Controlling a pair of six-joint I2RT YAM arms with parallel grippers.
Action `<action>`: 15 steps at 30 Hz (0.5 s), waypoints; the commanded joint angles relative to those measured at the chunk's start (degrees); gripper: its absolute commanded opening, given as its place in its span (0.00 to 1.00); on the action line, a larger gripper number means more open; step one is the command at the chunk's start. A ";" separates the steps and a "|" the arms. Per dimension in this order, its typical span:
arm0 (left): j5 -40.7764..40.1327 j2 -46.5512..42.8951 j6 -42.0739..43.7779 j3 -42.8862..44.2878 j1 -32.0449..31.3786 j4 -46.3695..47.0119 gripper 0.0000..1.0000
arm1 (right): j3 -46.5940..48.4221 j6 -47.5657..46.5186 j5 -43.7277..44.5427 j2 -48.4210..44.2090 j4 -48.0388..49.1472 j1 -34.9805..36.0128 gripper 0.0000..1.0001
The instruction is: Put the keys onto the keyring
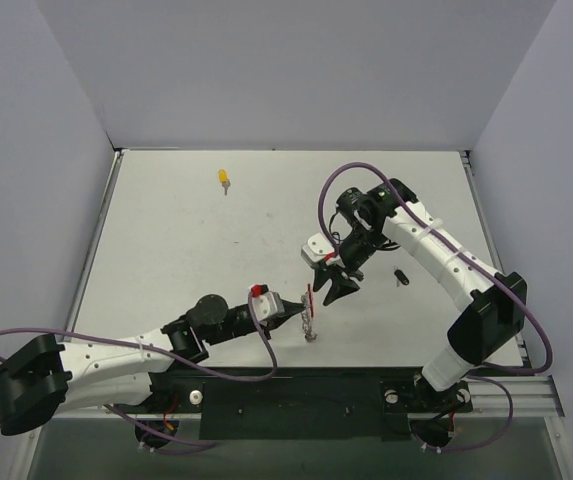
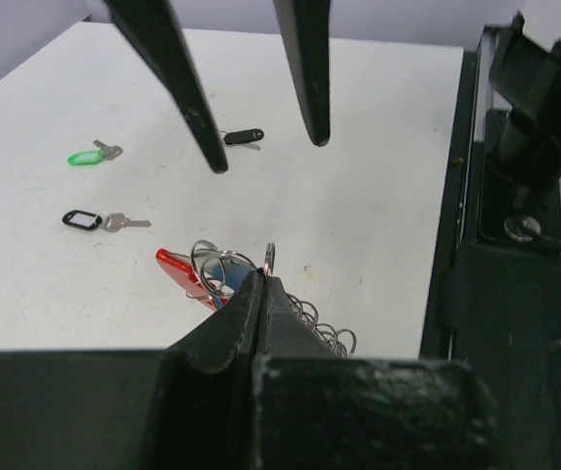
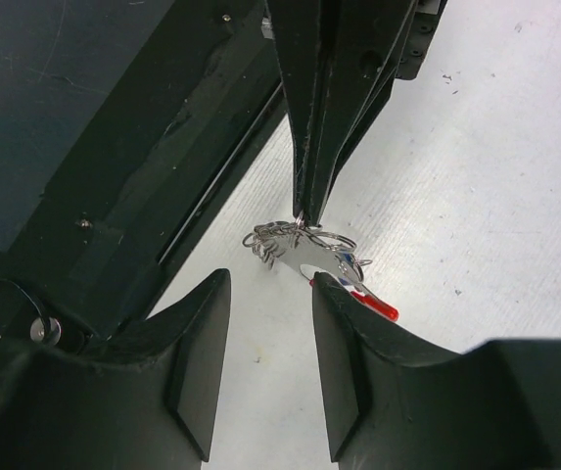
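A: How far along is it?

B: Early, I reckon. Keys are lying loose on the table: yellow key at the far end, black key and green key nearer. Can't tell if any's threaded yet.

A: Grippers?

B: Left gripper is pinching the keyring w/ tips together. Right gripper is hovering empty, jaws apart, w/ the keyring just beyond its tips.

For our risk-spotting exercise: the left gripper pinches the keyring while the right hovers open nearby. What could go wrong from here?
The left gripper pinches only a thin silver ring of the keyring, so it may slip out. The right gripper, open close by, could knock it loose.
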 commanded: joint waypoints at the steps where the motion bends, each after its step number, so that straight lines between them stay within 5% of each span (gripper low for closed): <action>1: -6.48 -0.50 -12.54 -2.20 0.27 17.89 0.00 | 0.45 -0.94 -4.41 0.50 -14.67 -0.75 0.34; 15: -13.96 6.53 -23.55 -5.46 0.18 35.66 0.00 | 0.36 19.97 -3.10 0.05 -0.17 -1.46 0.39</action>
